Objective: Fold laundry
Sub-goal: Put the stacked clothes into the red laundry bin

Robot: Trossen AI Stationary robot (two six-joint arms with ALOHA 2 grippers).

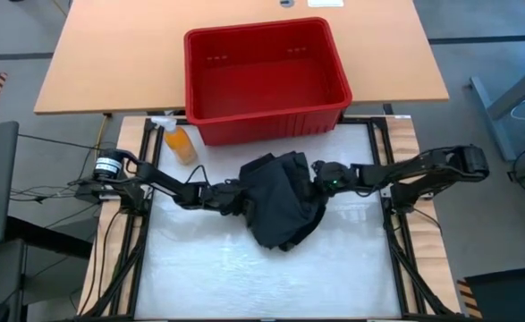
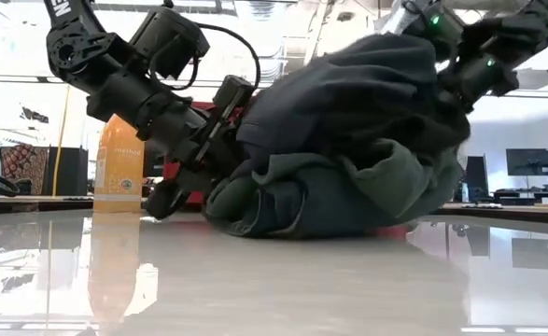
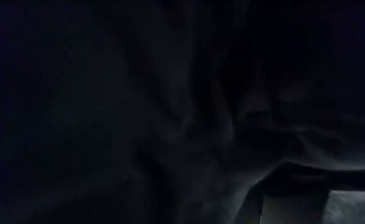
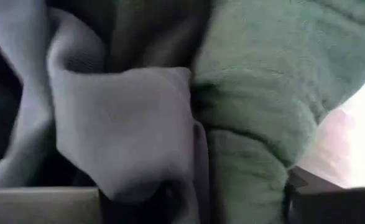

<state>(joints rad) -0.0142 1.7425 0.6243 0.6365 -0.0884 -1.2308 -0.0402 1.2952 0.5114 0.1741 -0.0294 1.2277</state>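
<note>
Because the crumpled heap of dark green and black cloth garments (image 1: 280, 199) lies mid-surface between both arms — left gripper (image 1: 238, 199) and right gripper (image 1: 318, 175) touching opposite sides, equally near — jaws' state I cannot tell; only the low view shows the heap bulging up.
</note>
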